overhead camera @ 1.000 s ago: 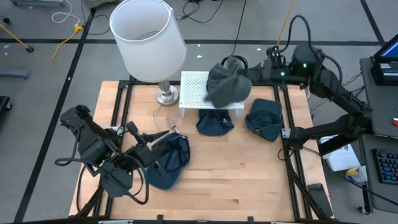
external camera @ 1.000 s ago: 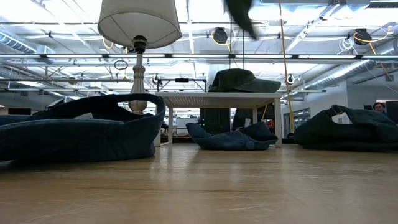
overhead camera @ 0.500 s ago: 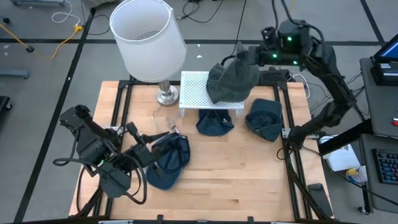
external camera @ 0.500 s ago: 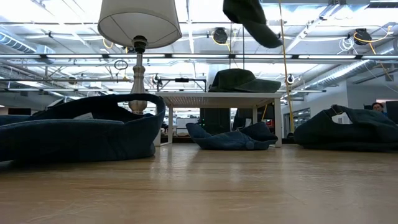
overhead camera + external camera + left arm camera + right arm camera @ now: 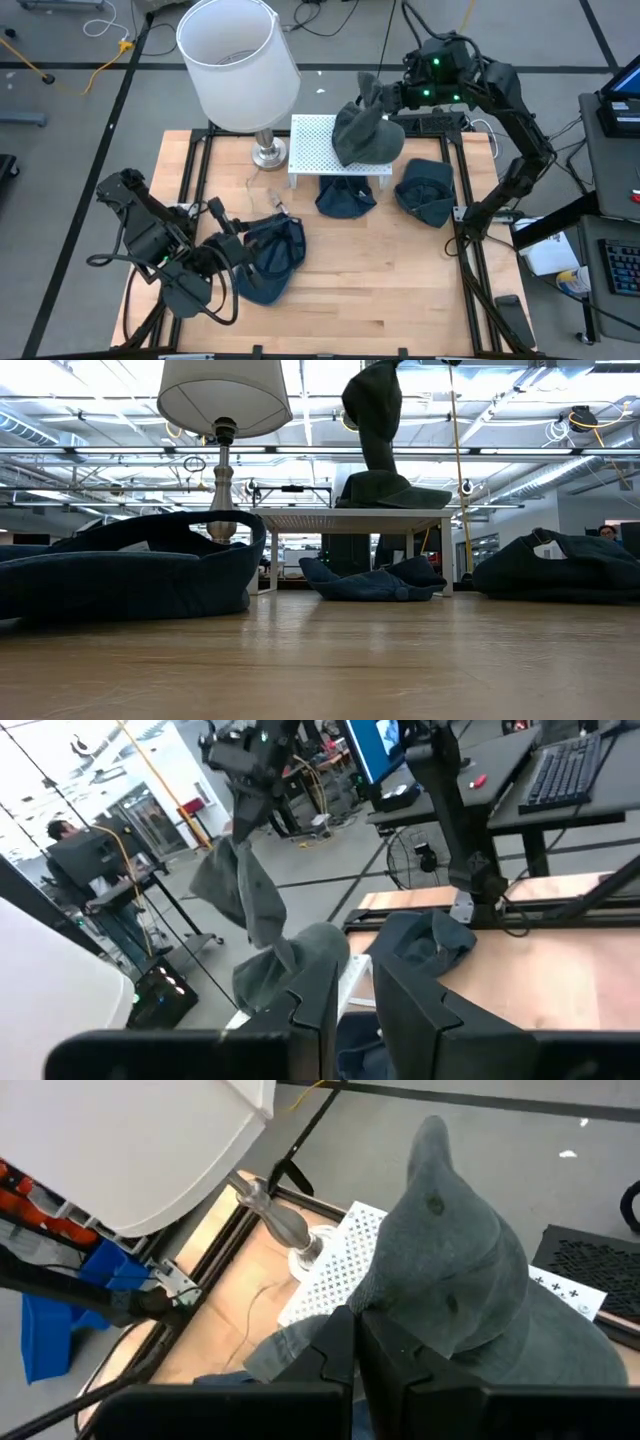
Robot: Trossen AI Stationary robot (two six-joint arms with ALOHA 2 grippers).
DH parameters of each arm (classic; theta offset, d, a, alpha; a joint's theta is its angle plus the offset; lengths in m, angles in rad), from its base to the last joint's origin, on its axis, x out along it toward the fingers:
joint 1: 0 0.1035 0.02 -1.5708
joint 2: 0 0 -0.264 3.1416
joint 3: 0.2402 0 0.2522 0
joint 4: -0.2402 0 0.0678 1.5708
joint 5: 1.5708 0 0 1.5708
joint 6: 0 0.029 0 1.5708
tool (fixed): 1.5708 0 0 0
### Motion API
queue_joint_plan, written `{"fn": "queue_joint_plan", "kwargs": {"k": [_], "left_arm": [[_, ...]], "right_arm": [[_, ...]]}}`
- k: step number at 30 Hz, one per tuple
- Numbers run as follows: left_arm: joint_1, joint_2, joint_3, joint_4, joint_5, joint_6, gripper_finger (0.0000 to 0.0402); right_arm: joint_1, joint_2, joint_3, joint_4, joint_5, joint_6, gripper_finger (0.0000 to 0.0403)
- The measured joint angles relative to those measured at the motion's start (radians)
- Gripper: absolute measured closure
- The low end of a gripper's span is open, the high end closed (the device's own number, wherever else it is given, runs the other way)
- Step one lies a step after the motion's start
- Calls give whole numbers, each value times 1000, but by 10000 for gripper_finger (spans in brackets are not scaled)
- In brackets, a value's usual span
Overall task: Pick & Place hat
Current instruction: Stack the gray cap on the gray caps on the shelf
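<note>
My right gripper (image 5: 388, 95) is raised over the far side of the white perforated shelf (image 5: 312, 140) and is shut on a grey-green hat (image 5: 372, 415). That hat hangs over a second grey-green hat (image 5: 392, 490), which sits on the shelf top. At the near left, my left gripper (image 5: 262, 222) points level toward the shelf, with a narrow gap between its fingers (image 5: 312, 1010). It is high above a dark blue hat (image 5: 270, 255). My left gripper does not touch the dark blue hat. The hat's bulk (image 5: 130, 575) rests on the table with its rim standing up. My right gripper pinches a fold of the grey-green hat (image 5: 378, 1315) between its two fingers, coming from the table's right and slanting down. The hat is lifted and hangs below the fingers. Its lower end (image 5: 383, 468) reaches down to the hat on the shelf; I cannot tell whether they touch.
A lamp with a white shade (image 5: 238, 60) stands at the far left beside the shelf. One dark blue hat (image 5: 345, 197) lies under the shelf's front and another (image 5: 425, 190) lies to its right. Bare wood lies along the near right. A person (image 5: 610, 532) sits far behind.
My right gripper has gone toward the table's far side and tipped, carrying the grey-green hat. The hat has swung from high and slanted to hanging straight down over the hat on the shelf.
</note>
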Motion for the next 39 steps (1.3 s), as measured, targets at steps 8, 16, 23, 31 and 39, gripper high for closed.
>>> {"fn": "queue_joint_plan", "kwargs": {"k": [8, 16, 23, 31, 39], "left_arm": [[0, 0, 0, -104, 40, -118, 330], [14, 0, 0, -103, 41, -124, 330], [32, 0, 0, -100, 94, -121, 330], [55, 0, 0, -99, 211, -137, 330], [61, 0, 0, -99, 229, -155, 330]], "right_arm": [[-29, -89, 5, 18, 30, -25, 403], [-58, -71, 5, -97, 82, -95, 403], [-56, 3, -44, -108, 102, -108, 403], [-53, 103, -60, -67, 26, -121, 403], [-43, 156, -60, 63, 65, -78, 403]]}}
